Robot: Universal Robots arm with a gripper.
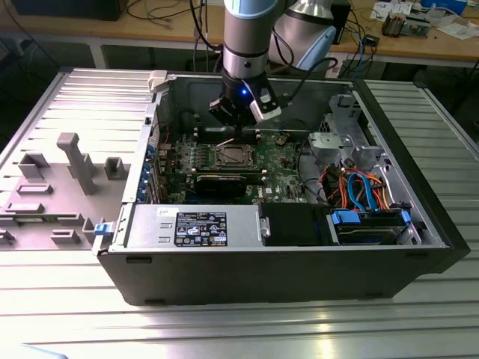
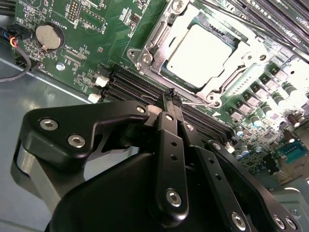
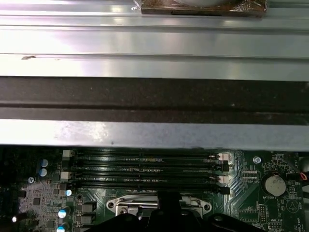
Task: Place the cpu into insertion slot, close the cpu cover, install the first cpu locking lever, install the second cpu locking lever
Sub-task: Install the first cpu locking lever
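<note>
With the silver-topped square cpu (image 2: 200,55) already seated in the metal-rimmed insertion slot (image 2: 159,53) under its thin steel cpu cover (image 2: 241,58), the black gripper (image 2: 172,94) hovers beside the socket, jaws pinched together and empty, apparently addressing a wire locking lever (image 2: 195,103).

Lab/workshop: open PC case (image 1: 299,254), cluttered wooden benches (image 1: 419,45).

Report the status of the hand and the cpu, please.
Hand shut, empty, low over memory slots. Cpu seated in insertion slot. Nothing in the way.
</note>
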